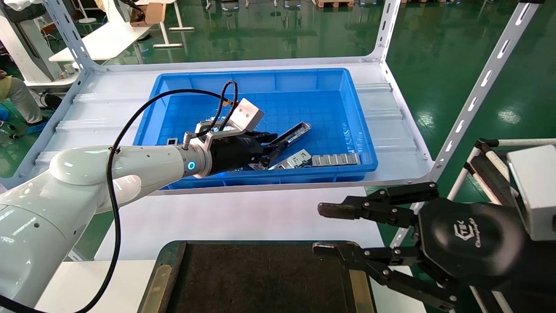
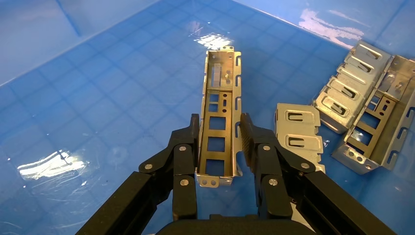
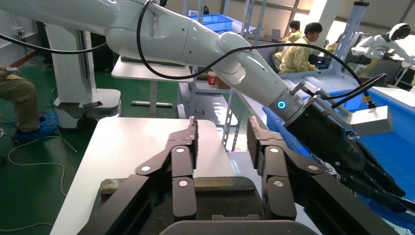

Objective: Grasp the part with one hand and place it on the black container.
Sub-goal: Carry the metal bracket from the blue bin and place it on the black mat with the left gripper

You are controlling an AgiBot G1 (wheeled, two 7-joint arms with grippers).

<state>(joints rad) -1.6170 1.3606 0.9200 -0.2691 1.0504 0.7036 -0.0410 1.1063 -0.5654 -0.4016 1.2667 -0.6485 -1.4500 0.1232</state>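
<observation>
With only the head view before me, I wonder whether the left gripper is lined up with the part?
Observer: Yes. The left wrist view shows the left gripper straddling the near end of the part, lengthwise.
Operator: Which way up does it lie?
Observer: Open side up; the blue bin shows through its cut-outs.
Operator: Is anything touching it?
Observer: No. A small plate lies beside it, apart. The right gripper hangs open over the container.

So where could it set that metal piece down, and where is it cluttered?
The black container shows a bare dark floor between its brass-strip rims, with the right claw over its right edge. The blue bin's back is bare; its front is crowded with plates beside the left claw.
</observation>
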